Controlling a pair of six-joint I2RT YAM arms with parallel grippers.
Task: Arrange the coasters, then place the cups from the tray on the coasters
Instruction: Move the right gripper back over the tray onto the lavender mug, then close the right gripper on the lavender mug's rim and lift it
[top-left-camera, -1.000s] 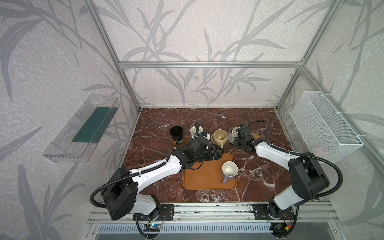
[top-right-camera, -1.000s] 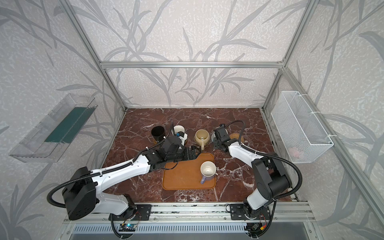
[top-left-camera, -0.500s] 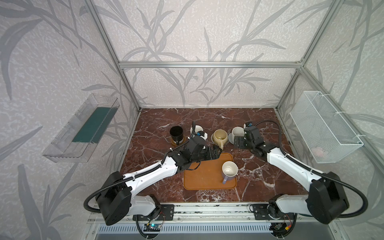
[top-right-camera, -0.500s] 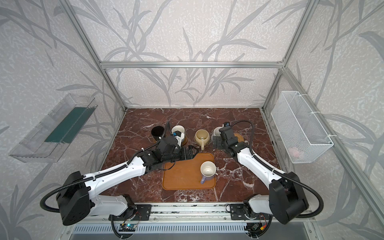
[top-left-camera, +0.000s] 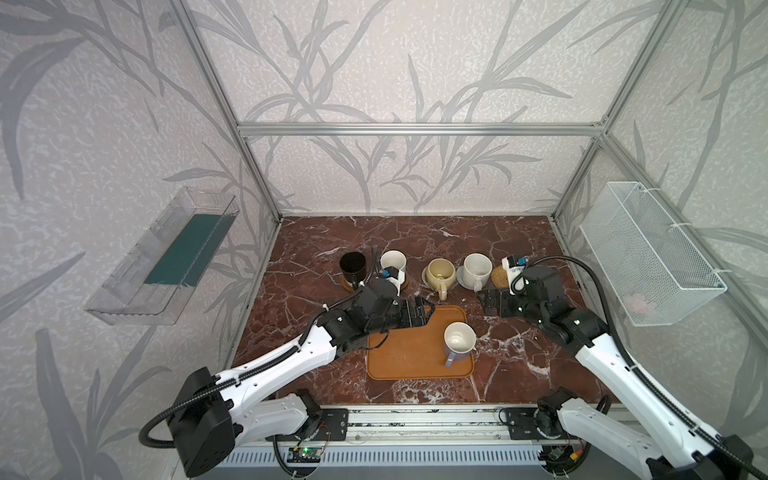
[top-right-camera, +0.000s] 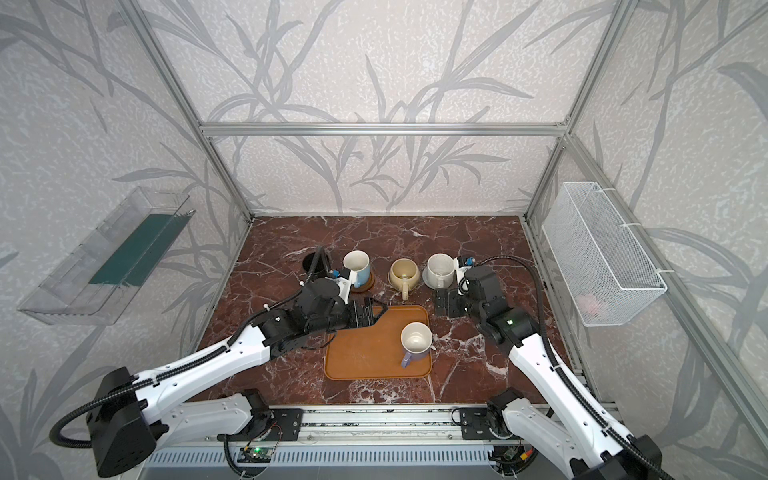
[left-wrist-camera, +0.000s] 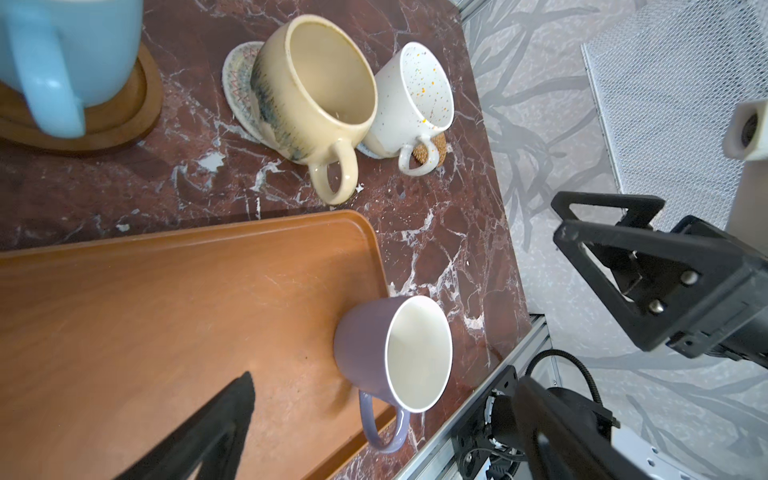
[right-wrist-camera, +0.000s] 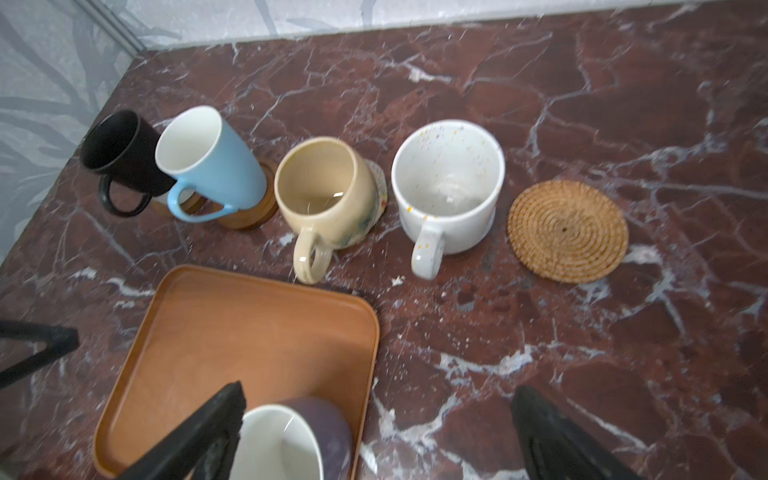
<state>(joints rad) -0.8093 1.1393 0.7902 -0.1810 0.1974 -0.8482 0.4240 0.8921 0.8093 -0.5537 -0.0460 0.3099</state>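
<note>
The lavender cup (top-left-camera: 458, 338) (left-wrist-camera: 395, 353) stands alone at the right edge of the orange tray (top-left-camera: 407, 357) (right-wrist-camera: 249, 332). Behind the tray a row of cups stands on coasters: black (top-left-camera: 352, 266), light blue (top-left-camera: 392, 262) on a wooden coaster (left-wrist-camera: 124, 120), cream-yellow (top-left-camera: 440, 272) on a cream woven coaster (left-wrist-camera: 235, 83), white (top-left-camera: 477, 268) on a grey coaster (top-left-camera: 460, 277). The rattan coaster (right-wrist-camera: 567, 230) (top-left-camera: 500, 276) lies bare beside the white cup. My left gripper (top-left-camera: 426, 312) (left-wrist-camera: 382, 436) hangs open over the tray's back left corner. My right gripper (top-left-camera: 490, 303) (right-wrist-camera: 374, 436) is open in front of the white cup, holding nothing.
A clear bin (top-left-camera: 166, 257) hangs on the left wall and a white wire basket (top-left-camera: 648, 253) on the right wall. The marble table (top-left-camera: 415, 237) is bounded by aluminium posts and a front rail (top-left-camera: 415, 419).
My right gripper has opened, let go of the white cup on its coaster and drawn back toward the front. The left gripper has barely shifted.
</note>
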